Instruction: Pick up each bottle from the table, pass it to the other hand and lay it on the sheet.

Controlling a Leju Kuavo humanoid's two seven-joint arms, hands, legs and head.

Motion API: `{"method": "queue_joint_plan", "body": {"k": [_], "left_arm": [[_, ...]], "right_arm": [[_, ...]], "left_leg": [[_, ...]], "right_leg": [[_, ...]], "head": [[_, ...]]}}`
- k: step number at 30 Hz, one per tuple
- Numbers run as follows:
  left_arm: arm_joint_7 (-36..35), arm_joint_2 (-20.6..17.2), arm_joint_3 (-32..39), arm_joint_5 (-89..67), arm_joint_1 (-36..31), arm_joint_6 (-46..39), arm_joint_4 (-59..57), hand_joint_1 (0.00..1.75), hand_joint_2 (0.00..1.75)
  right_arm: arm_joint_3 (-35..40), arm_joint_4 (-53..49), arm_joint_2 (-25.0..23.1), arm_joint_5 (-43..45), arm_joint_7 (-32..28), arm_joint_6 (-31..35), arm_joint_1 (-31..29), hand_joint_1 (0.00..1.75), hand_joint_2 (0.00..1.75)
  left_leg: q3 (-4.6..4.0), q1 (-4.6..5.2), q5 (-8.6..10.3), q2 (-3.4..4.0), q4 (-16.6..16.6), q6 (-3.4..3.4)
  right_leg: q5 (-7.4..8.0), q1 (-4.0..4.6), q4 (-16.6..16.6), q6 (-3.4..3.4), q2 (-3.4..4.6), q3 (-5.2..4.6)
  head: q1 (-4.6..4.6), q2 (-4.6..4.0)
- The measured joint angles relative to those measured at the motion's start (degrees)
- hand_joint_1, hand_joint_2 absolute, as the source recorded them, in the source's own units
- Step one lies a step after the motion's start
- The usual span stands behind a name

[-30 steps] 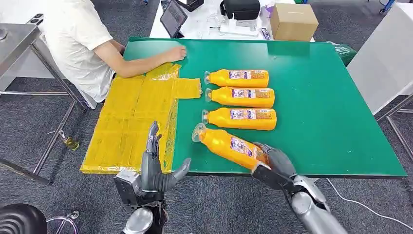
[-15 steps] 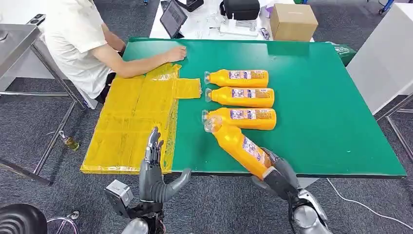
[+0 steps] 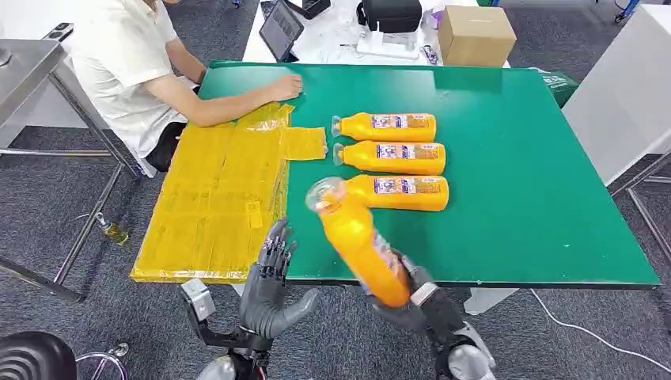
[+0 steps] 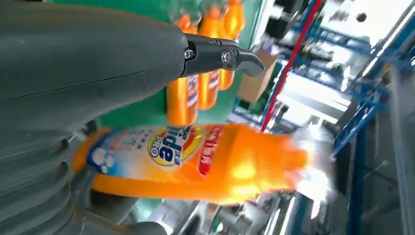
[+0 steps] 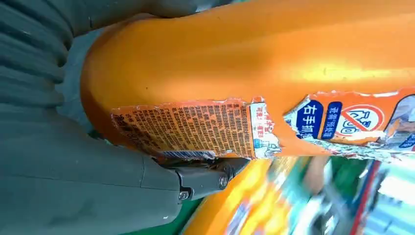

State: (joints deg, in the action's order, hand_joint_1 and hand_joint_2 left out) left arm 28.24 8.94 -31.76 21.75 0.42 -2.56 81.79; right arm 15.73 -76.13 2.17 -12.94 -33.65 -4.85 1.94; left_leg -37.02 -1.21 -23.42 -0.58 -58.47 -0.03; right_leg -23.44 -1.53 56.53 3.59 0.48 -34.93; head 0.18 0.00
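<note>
Right hand (image 3: 407, 297) grips an orange bottle (image 3: 356, 241) by its base, off the table's near edge; left hand (image 3: 269, 289) open beside it, fingers spread, holding nothing. Green table (image 3: 514, 198), yellow sheet (image 3: 214, 198) on its left side, grey carpet floor (image 3: 47, 214), person (image 3: 134, 71) seated at the far left corner. Bottle tilted, long axis near-to-far, cap (image 3: 324, 192) pointing away and up-left. Three more bottles (image 3: 392, 158) lie side by side, caps toward the sheet.

Green worktop (image 3: 514, 198), rectangular, on grey carpeted floor (image 3: 47, 214). Yellow sheet (image 3: 214, 202) lies flat over worktop's left part, hanging past left edge, reaching near edge. Three orange bottles on their sides mid-worktop, parallel, caps toward sheet: far bottle (image 3: 388, 127), middle bottle (image 3: 392, 157), near bottle (image 3: 403, 192). Person's hand (image 3: 286, 85) rests on worktop at far left corner, just beside sheet.
</note>
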Motion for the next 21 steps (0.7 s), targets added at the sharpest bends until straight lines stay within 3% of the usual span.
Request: {"method": "queue_joint_plan", "body": {"k": [4, 6, 7, 10, 13, 14, 15, 16, 17, 18, 21], "left_arm": [[0.31, 0.39, 0.07, 4.18, -1.67, 4.53, -2.08, 0.0, 1.75], [0.35, 0.72, 0.0, 5.14, -2.73, 6.7, -2.77, 0.0, 1.75], [0.22, 0.83, -0.09, 5.29, -3.16, 7.46, -3.06, 0.0, 1.75], [0.15, 0.85, -0.66, 5.64, -4.02, 10.25, -3.93, 0.0, 1.75], [0.33, 0.85, -1.03, 4.57, -4.58, 11.17, -4.61, 0.0, 1.75], [0.24, 0.85, -1.2, 4.39, -4.78, 11.17, -4.85, 0.0, 1.75], [0.26, 0.85, -1.42, 4.26, -4.82, 11.17, -5.09, 0.0, 1.75], [0.26, 0.85, -1.44, 4.22, -4.88, 11.15, -5.29, 0.0, 1.75], [0.24, 0.85, -1.44, 4.0, -4.96, 11.11, -5.5, 0.0, 1.75], [0.2, 0.85, -1.44, 3.85, -5.02, 11.09, -5.68, 0.0, 1.75], [0.26, 0.79, -1.46, 2.6, -5.03, 11.15, -6.01, 0.0, 1.75]], "right_arm": [[4.69, 0.04, -0.42, -0.31, -5.13, -4.16, -0.5, 1.4, 1.75], [7.14, 0.02, -0.42, -0.55, -5.91, -4.86, -0.73, 1.45, 1.75], [7.97, 0.02, -0.39, -0.48, -5.97, -4.92, -0.86, 1.38, 1.75], [9.78, 0.07, -0.11, -0.61, -6.0, -3.92, -1.47, 1.43, 1.75], [11.52, 0.7, 0.22, -2.6, -6.04, -1.71, -2.63, 1.38, 1.75], [12.08, 0.92, 0.31, -2.97, -6.04, -1.51, -3.05, 1.24, 1.75], [12.55, 1.14, 0.37, -3.15, -6.04, -1.19, -3.28, 0.87, 1.75], [12.81, 1.33, 0.43, -3.3, -6.04, -1.18, -3.5, 0.68, 1.75], [12.99, 1.57, 0.5, -3.47, -6.04, -1.27, -3.72, 0.79, 1.75], [13.25, 1.81, 0.59, -3.56, -6.04, -1.27, -3.96, 1.38, 1.75], [13.67, 2.8, 0.57, -4.57, -5.95, -0.68, -4.57, 1.38, 1.75]], "left_leg": [[0.0, 0.0, 0.02, 0.0, 0.0, 0.0], [0.0, 0.01, 0.01, -0.01, 0.0, 0.0], [0.0, 0.01, 0.01, -0.01, 0.0, 0.01], [0.0, 0.01, 0.0, 0.01, 0.0, 0.0], [0.0, 0.0, 0.0, 0.01, 0.0, 0.0], [0.0, 0.0, 0.01, 0.01, 0.0, 0.0], [0.0, 0.0, 0.01, 0.01, 0.0, 0.0], [0.0, 0.0, 0.01, 0.01, 0.0, 0.0], [0.0, 0.0, 0.01, 0.01, 0.0, 0.0], [0.0, 0.0, 0.01, 0.01, 0.0, 0.0], [0.0, 0.0, 0.01, 0.01, 0.0, 0.0]], "right_leg": [[0.01, 0.0, 0.01, 0.0, 0.0, 0.01], [0.01, -0.01, 0.01, 0.01, 0.0, 0.01], [0.01, -0.01, 0.01, 0.01, 0.0, 0.01], [0.01, -0.01, 0.01, 0.0, 0.0, 0.0], [0.01, -0.01, 0.01, 0.0, 0.0, 0.0], [0.01, 0.0, 0.01, 0.0, 0.0, 0.0], [0.01, 0.0, 0.01, 0.0, 0.0, 0.0], [0.01, 0.0, 0.01, 0.0, 0.0, 0.0], [0.01, 0.0, 0.01, 0.0, 0.0, 0.0], [0.01, 0.0, 0.01, 0.0, 0.0, 0.0], [0.01, 0.0, 0.01, 0.0, 0.0, 0.0]], "head": [[0.02, 0.0], [0.0, 0.0], [0.02, 0.0], [0.02, 0.0], [0.0, 0.0], [0.02, 0.0], [-0.02, 0.0], [0.0, 0.0], [0.0, 0.0], [0.02, 0.0], [0.0, 0.0]]}}
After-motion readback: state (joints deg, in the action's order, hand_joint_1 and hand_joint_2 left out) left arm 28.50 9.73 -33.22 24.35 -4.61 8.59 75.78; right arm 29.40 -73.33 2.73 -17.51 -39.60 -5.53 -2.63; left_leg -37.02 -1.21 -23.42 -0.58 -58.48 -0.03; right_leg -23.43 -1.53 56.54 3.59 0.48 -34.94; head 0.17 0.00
